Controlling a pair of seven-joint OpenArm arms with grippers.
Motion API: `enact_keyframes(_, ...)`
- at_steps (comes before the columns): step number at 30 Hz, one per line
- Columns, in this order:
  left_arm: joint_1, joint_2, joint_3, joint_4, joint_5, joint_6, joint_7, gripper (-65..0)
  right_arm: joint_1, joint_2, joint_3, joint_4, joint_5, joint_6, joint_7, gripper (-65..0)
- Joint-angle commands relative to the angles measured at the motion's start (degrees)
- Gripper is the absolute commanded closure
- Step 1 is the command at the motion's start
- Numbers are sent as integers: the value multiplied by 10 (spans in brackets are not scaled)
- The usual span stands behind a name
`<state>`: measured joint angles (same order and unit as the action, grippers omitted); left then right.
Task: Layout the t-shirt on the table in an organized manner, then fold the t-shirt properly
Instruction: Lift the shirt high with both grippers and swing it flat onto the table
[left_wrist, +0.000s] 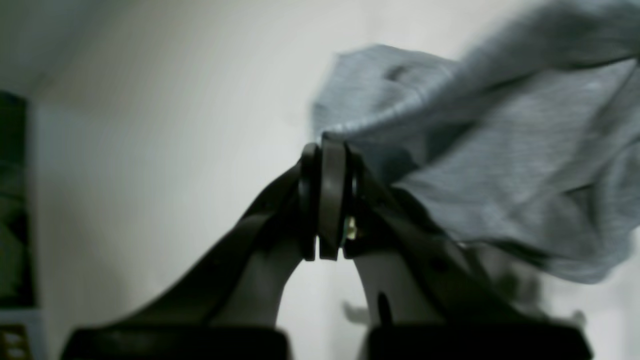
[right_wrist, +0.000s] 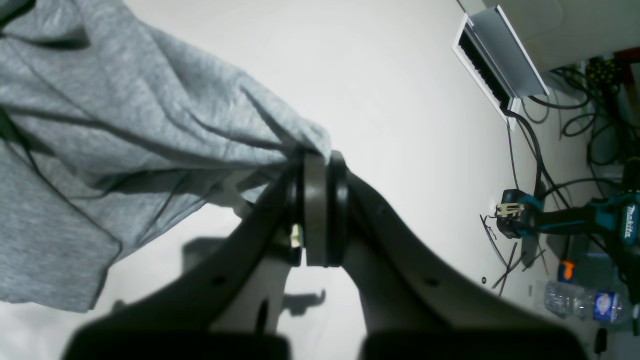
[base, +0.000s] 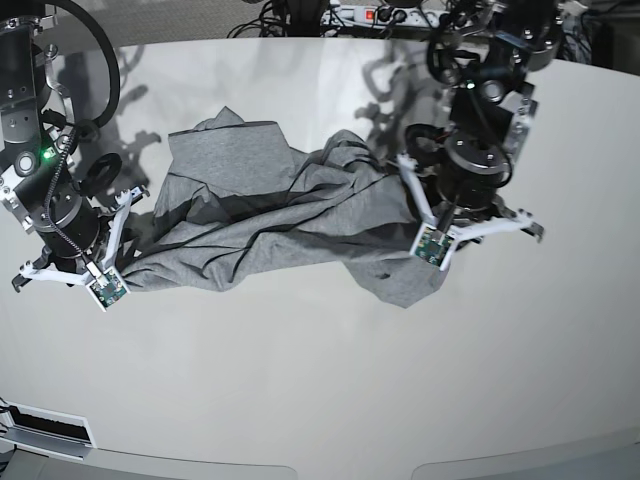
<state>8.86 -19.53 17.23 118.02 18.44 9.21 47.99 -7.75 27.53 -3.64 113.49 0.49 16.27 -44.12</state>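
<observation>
The heather-grey t-shirt (base: 270, 205) lies crumpled across the middle of the white table (base: 320, 380), pulled out between my two arms, plain side showing. In the left wrist view my left gripper (left_wrist: 324, 145) is shut on a bunched edge of the t-shirt (left_wrist: 500, 150), which hangs off to its right, lifted a little off the table. The right wrist view has my right gripper (right_wrist: 320, 160) shut on another edge of the t-shirt (right_wrist: 125, 150), which spreads to its left. In the base view the left arm (base: 470, 170) is on the right and the right arm (base: 65, 225) on the left.
Beyond the table's edge in the right wrist view are a teal power drill (right_wrist: 595, 215), a water bottle (right_wrist: 580, 300), tangled black cables (right_wrist: 530, 145) and a white box (right_wrist: 500, 55). A power strip (base: 370, 14) lies past the far edge.
</observation>
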Motion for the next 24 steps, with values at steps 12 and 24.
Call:
enact_keyframes(12, -127, -243, -2, 37, -87, 4, -46, 0, 37, 60, 4, 8, -30, -19, 10, 0)
enact_keyframes(24, -384, -372, -2, 0, -303, -55, -117, 0, 131, 118, 4, 8, -17, -13, 10, 0)
